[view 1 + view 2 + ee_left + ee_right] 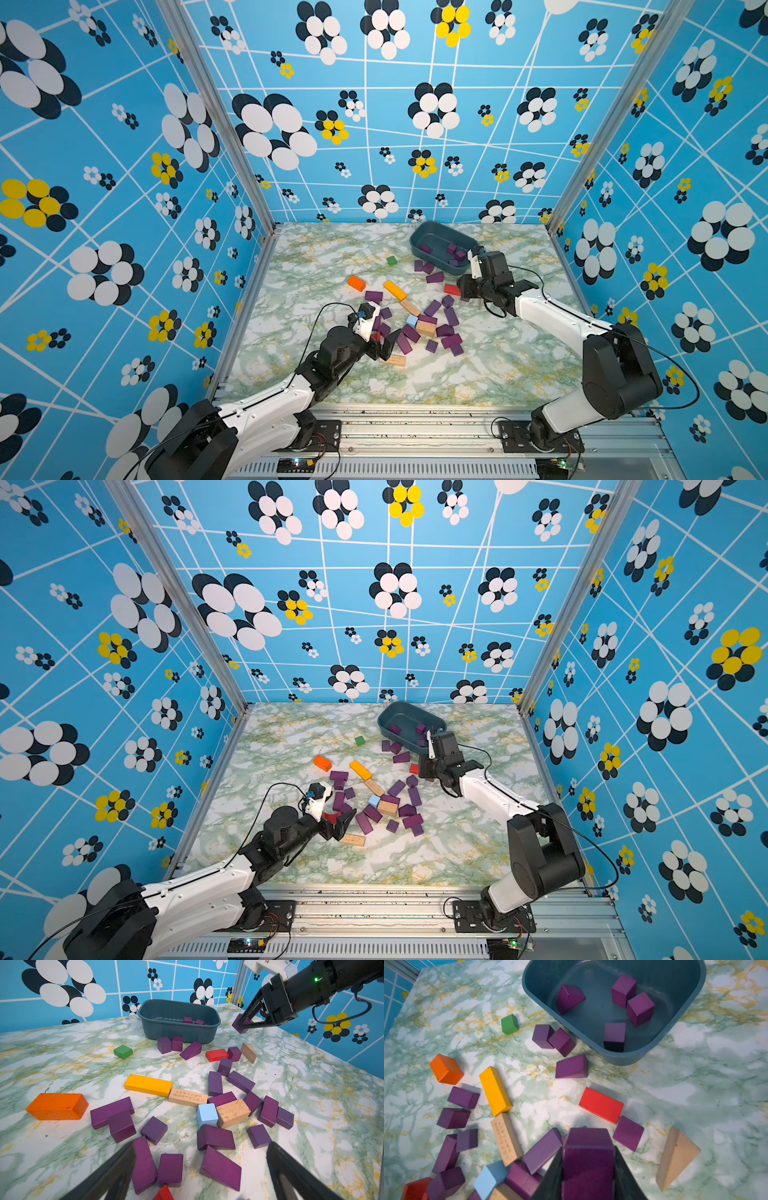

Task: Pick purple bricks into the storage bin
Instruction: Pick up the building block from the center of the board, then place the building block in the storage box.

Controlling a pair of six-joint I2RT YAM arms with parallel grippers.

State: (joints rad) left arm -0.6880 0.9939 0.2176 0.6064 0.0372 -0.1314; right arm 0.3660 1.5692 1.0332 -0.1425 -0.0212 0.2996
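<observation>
1. Purple brick is clamped between the right jaws, raised near the storage bin, where four others lie.
2. Left jaws are spread wide, empty, over loose purple bricks.
3. Released early, it could be dropped short of the bin wall.
4. Desk is covered in green-veined marble film, enclosed by blue flowered panels.

Bright, even light from above; blocks cast short soft shadows on the table, with one broader grey patch in the right wrist view. The bin floor has a faint sheen. Both top views bow the walls at the edges (wide lens); the nearest brick looks soft
</observation>
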